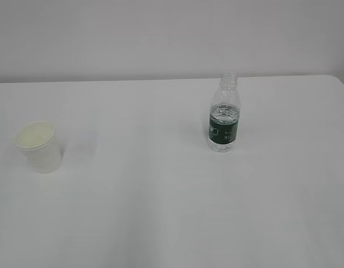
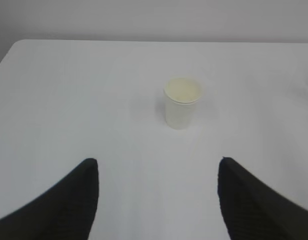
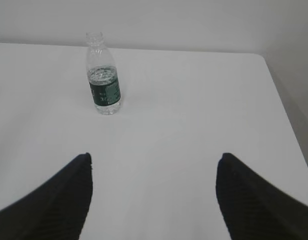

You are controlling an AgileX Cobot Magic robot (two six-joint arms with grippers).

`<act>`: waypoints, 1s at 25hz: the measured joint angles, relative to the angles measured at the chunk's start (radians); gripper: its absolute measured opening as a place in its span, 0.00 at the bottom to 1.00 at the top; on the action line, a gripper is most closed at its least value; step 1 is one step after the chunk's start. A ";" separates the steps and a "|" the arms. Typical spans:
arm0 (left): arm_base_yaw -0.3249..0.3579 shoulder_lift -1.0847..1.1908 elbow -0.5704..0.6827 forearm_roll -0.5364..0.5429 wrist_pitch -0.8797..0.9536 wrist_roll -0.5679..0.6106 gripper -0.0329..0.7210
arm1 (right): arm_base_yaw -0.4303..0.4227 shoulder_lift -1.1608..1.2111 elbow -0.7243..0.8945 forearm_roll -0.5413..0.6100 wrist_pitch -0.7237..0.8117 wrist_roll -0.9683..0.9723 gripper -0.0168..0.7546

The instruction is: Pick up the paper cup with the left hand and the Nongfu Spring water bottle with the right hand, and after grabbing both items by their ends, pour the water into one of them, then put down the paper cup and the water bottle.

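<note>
Two things stand on the broad white table (image 1: pixel 161 212), well apart from each other. Larger of the pair is the Nongfu Spring water bottle (image 1: pixel 224 114), right of the middle in the exterior view: it stands upright, its long axis vertical, the open threaded neck pointing straight up with no cap on it, and the dark green label band wraps its lower half. Inside it the water (image 1: pixel 224 113) reaches about to the top of the label (the ribbed wall above that line looks clear and empty). Smaller is the paper cup (image 1: pixel 41 146), far to the left, resting on its base with its mouth upward and its cream-pale inside showing; it tapers downward from the rolled rim. Neither arm appears in the exterior view. From the wrist views, the left gripper (image 2: pixel 156 200) has its jaws spread wide with nothing between them, the cup ahead of it, and the right gripper (image 3: pixel 154 197) likewise stands wide apart and empty, with the bottle ahead and to its left.
</note>
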 joint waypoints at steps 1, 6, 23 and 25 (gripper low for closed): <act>0.000 0.003 -0.002 0.000 -0.005 0.002 0.75 | 0.000 0.000 0.000 0.002 -0.008 0.000 0.78; 0.000 0.008 -0.002 0.002 -0.061 0.007 0.75 | 0.000 0.000 0.000 0.006 -0.018 -0.004 0.78; -0.011 0.082 -0.002 -0.012 -0.126 0.008 0.73 | 0.000 0.000 0.000 0.009 -0.088 -0.028 0.77; -0.011 0.130 -0.002 -0.012 -0.147 0.008 0.72 | 0.000 0.000 0.000 0.008 -0.093 -0.029 0.77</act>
